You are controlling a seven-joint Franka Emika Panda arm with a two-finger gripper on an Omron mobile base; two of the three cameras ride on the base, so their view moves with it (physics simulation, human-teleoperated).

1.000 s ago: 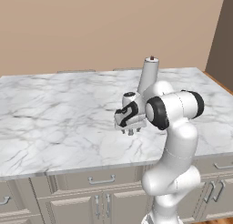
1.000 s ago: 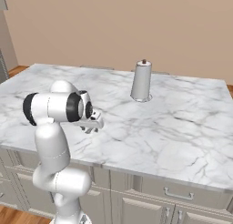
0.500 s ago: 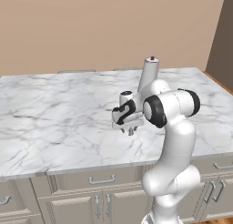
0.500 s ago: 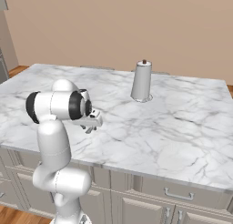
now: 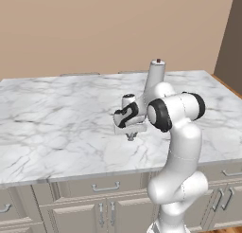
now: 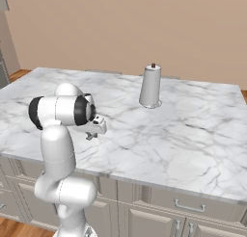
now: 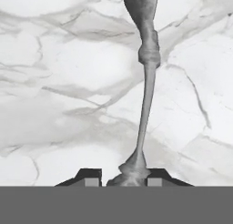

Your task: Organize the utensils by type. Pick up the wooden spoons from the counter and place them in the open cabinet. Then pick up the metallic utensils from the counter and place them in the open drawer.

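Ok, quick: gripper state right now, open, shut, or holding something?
Gripper: low over the counter, fingertips on either side of the small silver spoon; cannot tell whether they grip it yet.

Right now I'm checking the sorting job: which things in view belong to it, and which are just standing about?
Part of the job:
- small silver spoon, lying on the counter, its end between the fingers
- gripper, low over the counter

Standing about:
- paper towel roll on a holder, upright at the counter's back
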